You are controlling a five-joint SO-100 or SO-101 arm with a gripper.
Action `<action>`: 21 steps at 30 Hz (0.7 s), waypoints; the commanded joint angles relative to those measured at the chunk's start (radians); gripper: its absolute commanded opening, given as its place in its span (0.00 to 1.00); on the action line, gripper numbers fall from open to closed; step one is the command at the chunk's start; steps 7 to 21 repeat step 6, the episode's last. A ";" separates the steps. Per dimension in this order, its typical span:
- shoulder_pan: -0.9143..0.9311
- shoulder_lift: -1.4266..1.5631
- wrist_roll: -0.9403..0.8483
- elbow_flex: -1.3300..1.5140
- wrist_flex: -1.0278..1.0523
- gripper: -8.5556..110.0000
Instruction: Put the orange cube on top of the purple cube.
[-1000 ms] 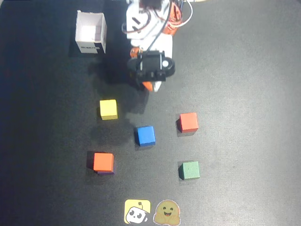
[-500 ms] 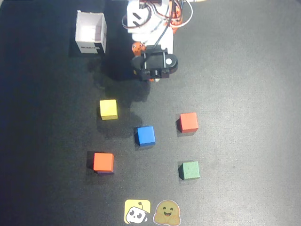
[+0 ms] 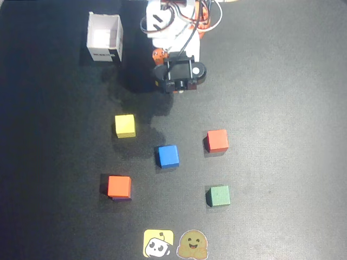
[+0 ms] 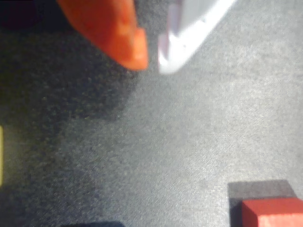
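A: Overhead, the orange cube sits atop the purple cube near left, ringed by yellow cube, blue cube, orange-red cube and green cube on the dark mat.

B: The wrist view shows the gripper empty, tips narrowly parted.

surface: dark matte tabletop | light: even | shadows: soft
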 commanded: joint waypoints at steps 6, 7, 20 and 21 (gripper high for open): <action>-0.002 0.008 -0.008 -0.003 0.003 0.08; -0.002 0.008 -0.008 -0.003 0.003 0.08; -0.002 0.008 -0.008 -0.003 0.003 0.08; -0.002 0.008 -0.008 -0.003 0.003 0.08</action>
